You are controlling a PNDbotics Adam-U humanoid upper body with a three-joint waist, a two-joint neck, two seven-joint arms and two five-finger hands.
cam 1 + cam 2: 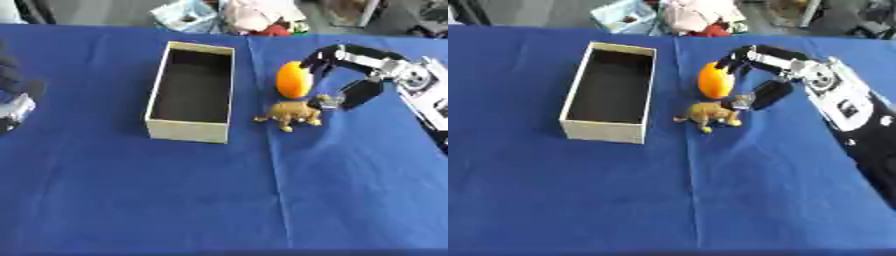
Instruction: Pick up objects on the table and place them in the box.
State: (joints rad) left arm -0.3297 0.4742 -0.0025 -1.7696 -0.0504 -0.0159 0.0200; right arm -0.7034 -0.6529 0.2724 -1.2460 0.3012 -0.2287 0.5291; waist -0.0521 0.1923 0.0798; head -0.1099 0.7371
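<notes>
Right arm reaches in from the right edge, right hand (765, 75) with fingers and thumb curved, spread apart. Left hand (12, 95) idle at left edge.

A robot test area in a lab or workroom, set up for handling trials.

A plain blue cloth (262, 200) covers the surface, creased down the middle. Beyond the surface's far edge, up and to the left of the right robot hand (754, 75), lies a clutter of stored goods on a grey floor: a light blue container (188, 15), bundled pale bags (697, 15) and dark equipment (842, 17).
</notes>
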